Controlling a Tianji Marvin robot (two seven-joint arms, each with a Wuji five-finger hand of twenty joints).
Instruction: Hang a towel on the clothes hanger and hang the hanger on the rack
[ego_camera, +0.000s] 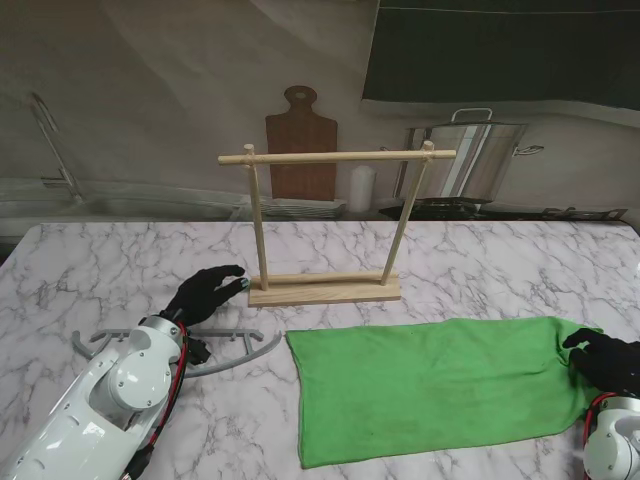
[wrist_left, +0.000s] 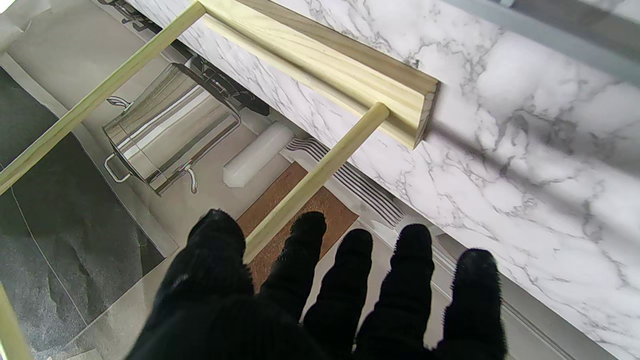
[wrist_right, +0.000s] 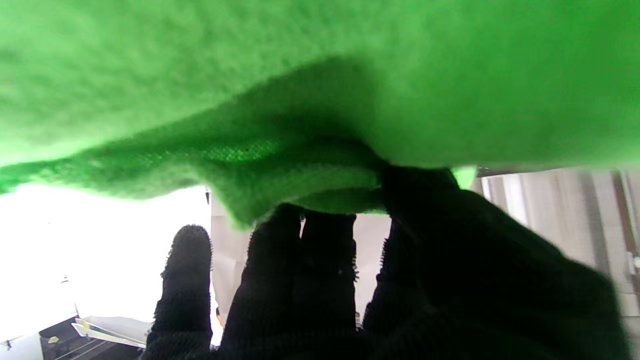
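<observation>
A green towel (ego_camera: 430, 385) lies spread flat on the marble table, nearer to me than the wooden rack (ego_camera: 330, 156). My right hand (ego_camera: 608, 360) rests on the towel's right end. In the right wrist view its fingers (wrist_right: 300, 260) and thumb are closing on a lifted fold of the towel (wrist_right: 300, 75). The grey hanger (ego_camera: 245, 350) lies flat on the table at the left, partly hidden under my left arm. My left hand (ego_camera: 205, 293) hovers just beyond the hanger with its fingers (wrist_left: 410, 270) spread and nothing in it, close to the left end of the rack's base (wrist_left: 350, 65).
Behind the table's far edge stand a wooden cutting board (ego_camera: 300, 140), a white cylinder (ego_camera: 361, 187) and a steel pot (ego_camera: 475, 160). A faucet (ego_camera: 50, 140) rises at the far left. Bare marble (ego_camera: 120, 260) lies left of the rack.
</observation>
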